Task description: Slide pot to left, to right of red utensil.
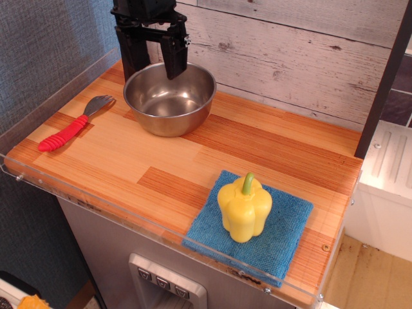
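Nearest the front edge: one blue cloth, square, laid flat at the right front of the wooden counter, one corner close to the clear plastic lip that borders the top. On the cloth: one yellow pepper, upright, green stem pointing up, resting toward the cloth's left half. Left front to middle: one red utensil, ribbed red handle and grey metal head, lying flat and diagonal, handle toward the front left corner, head pointing back and right. Just beyond and to the right of the utensil's head: one pot, round, shiny steel, wide rim, no handles, standing upright on the wood at the back left of the counter. The utensil's head lies near the pot's left side but apart from it, a strip of bare wood between them. Contents of pot: nothing but reflections on its inner wall and floor. Above the pot's rear rim: one black gripper, hanging down from the top of the view, its two fingers spread apart and holding nothing; the left finger stands behind the rim's back left edge, the right finger's tip sits over the back of the bowl's opening. Whether either finger touches the rim cannot be told. Farthest: whitewashed plank wall behind the counter; a grey textured panel along the left side.
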Tool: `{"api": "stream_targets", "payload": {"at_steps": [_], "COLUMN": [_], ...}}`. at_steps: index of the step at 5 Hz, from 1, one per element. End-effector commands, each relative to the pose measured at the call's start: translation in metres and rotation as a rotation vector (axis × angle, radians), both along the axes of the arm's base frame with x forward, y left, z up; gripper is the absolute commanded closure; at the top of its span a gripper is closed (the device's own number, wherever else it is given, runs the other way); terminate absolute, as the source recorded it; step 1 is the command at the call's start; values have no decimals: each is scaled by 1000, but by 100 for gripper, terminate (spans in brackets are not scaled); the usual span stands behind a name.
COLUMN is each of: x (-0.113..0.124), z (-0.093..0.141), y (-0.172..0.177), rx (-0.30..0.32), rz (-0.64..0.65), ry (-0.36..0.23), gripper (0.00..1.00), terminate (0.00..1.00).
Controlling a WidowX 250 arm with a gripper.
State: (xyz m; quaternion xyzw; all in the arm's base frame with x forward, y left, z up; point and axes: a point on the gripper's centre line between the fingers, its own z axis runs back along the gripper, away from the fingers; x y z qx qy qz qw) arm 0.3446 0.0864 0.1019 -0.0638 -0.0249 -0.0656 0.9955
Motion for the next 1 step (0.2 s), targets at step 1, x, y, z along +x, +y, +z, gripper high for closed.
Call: {"api": "stream_targets", "payload": {"at_steps": [1], "x": [-9], "z": [33], "y": [7], "rx": [26], "rz": [7], "ry": [-87], "gripper": [0], "terminate": [100]}}
